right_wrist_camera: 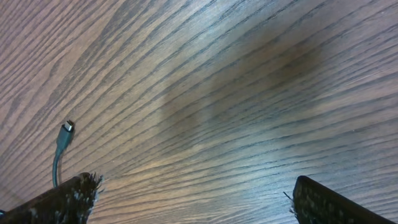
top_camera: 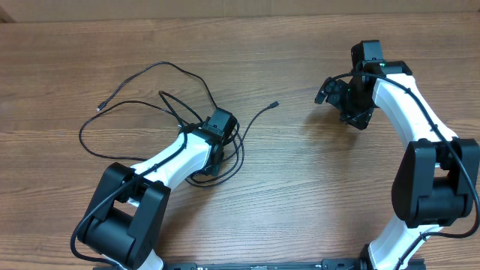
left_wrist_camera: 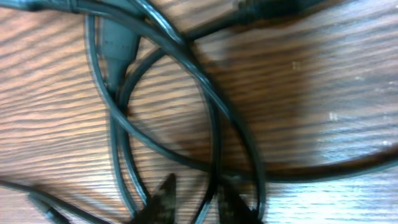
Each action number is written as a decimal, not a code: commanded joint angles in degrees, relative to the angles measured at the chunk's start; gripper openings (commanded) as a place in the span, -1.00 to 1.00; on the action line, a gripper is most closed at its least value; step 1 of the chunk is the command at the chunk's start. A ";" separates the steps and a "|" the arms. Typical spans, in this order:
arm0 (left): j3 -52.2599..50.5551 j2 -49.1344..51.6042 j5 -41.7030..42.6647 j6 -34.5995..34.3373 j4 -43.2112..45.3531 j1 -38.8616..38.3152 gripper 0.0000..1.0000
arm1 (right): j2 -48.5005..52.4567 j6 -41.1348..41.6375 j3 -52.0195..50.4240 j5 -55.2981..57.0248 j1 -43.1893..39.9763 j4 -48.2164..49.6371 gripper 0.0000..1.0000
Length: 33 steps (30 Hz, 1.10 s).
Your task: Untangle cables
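Note:
Several thin black cables (top_camera: 166, 66) lie looped on the wooden table at left centre, with one plug end (top_camera: 274, 104) stretched out to the right. My left gripper (top_camera: 218, 126) is down on the tangle. In the left wrist view its fingertips (left_wrist_camera: 198, 198) stand only narrowly apart, with one cable strand (left_wrist_camera: 214, 124) running between them and more loops around them. A plug body (left_wrist_camera: 118, 43) lies at the top left. My right gripper (top_camera: 341, 101) is wide open over bare wood (right_wrist_camera: 193, 199) and holds nothing. A silver-tipped plug (right_wrist_camera: 65, 134) lies just off its left finger.
The wooden table (top_camera: 315, 195) carries only the cables. One long loop reaches far left to a small plug tip (top_camera: 100, 109). The arms' bases stand at the front edge.

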 commanded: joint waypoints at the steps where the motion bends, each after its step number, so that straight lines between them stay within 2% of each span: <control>1: -0.50 2.40 1.25 0.22 -0.59 0.48 -0.21 | 0.07 -0.11 0.55 0.33 0.00 0.13 1.00; 3: 0.57 1.64 1.25 0.22 -1.77 0.50 0.28 | 0.07 -0.11 0.55 0.33 0.00 0.13 1.00; 4: 1.16 1.11 1.27 0.20 -2.45 0.59 0.32 | 0.07 -0.11 0.55 0.33 0.00 0.13 1.00; 5: 1.68 0.52 1.33 0.15 -2.95 0.72 0.29 | 0.07 -0.11 0.55 0.31 0.00 0.13 1.00; 8: 2.71 -1.73 1.77 0.17 -4.28 1.03 0.04 | 0.07 -0.13 0.55 0.33 0.00 0.13 1.00; 10: 2.89 -3.19 2.43 0.20 -4.83 1.07 -0.06 | 0.07 -0.13 0.55 0.33 0.00 0.13 1.00; 17: 2.89 -6.86 4.17 0.33 -6.91 1.79 -0.03 | 0.07 -0.11 0.55 0.33 0.00 0.13 1.00; 25: 2.75 -6.97 17.16 9.97 -6.14 4.26 0.01 | 0.07 -0.11 0.55 0.31 0.00 0.13 1.00; 33: 1.66 -6.91 18.23 11.39 -5.57 4.70 0.13 | 0.07 -0.11 0.55 0.33 0.00 0.13 1.00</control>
